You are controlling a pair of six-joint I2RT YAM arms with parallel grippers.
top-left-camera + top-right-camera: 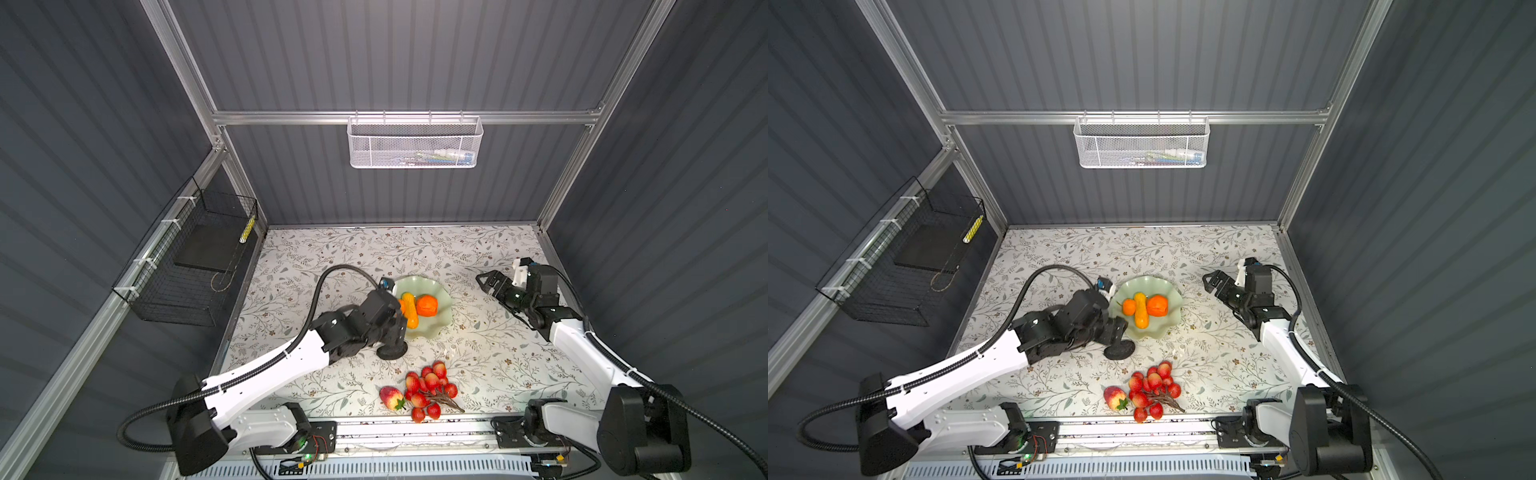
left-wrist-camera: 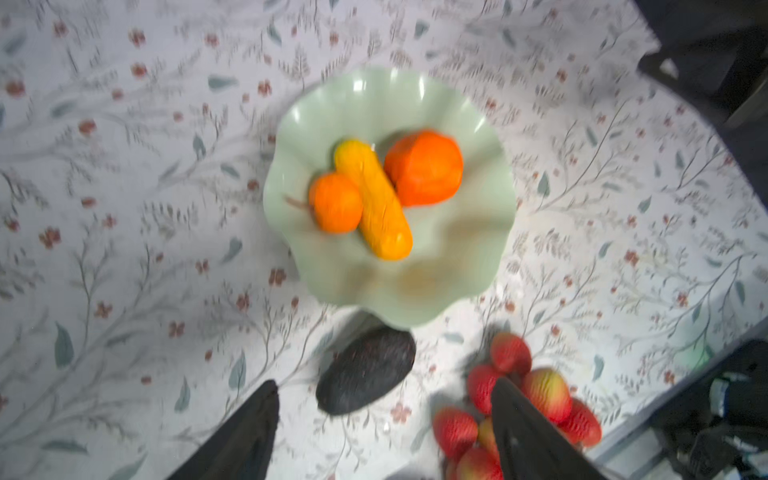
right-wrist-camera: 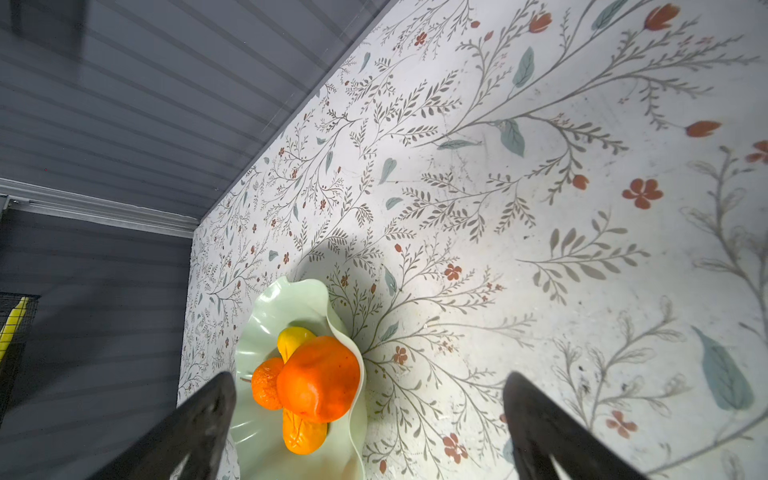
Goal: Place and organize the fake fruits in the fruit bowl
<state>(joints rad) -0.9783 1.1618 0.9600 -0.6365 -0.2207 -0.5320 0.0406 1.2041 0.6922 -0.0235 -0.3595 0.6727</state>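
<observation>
The mint-green fruit bowl [image 1: 440, 291] [image 1: 1167, 286] [image 2: 374, 108] [image 3: 266, 307] holds a large orange [image 1: 427, 305] [image 2: 424, 168] [image 3: 318, 378], a small orange [image 1: 1128, 306] [image 2: 336, 202] and a yellow-orange elongated fruit [image 1: 409, 309] [image 2: 374, 199]. A black oval [image 1: 392, 352] [image 1: 1119, 350] [image 2: 365, 370] lies on the table against the bowl's near edge. My left gripper [image 1: 400, 332] [image 2: 385, 384] hovers open above it, holding nothing. The strawberry [image 1: 391, 397] [image 1: 1115, 397] and the red-berry bunch [image 1: 430, 388] [image 2: 511, 361] lie near the front edge. Right of the bowl, my right gripper [image 1: 484, 282] [image 3: 370, 380] is open and empty.
A white mesh basket [image 1: 413, 143] hangs on the back wall. On the left wall hangs a black wire basket [image 1: 195, 266]. The floral table [image 1: 478, 353] ends at a metal rail in front, where both arm bases stand.
</observation>
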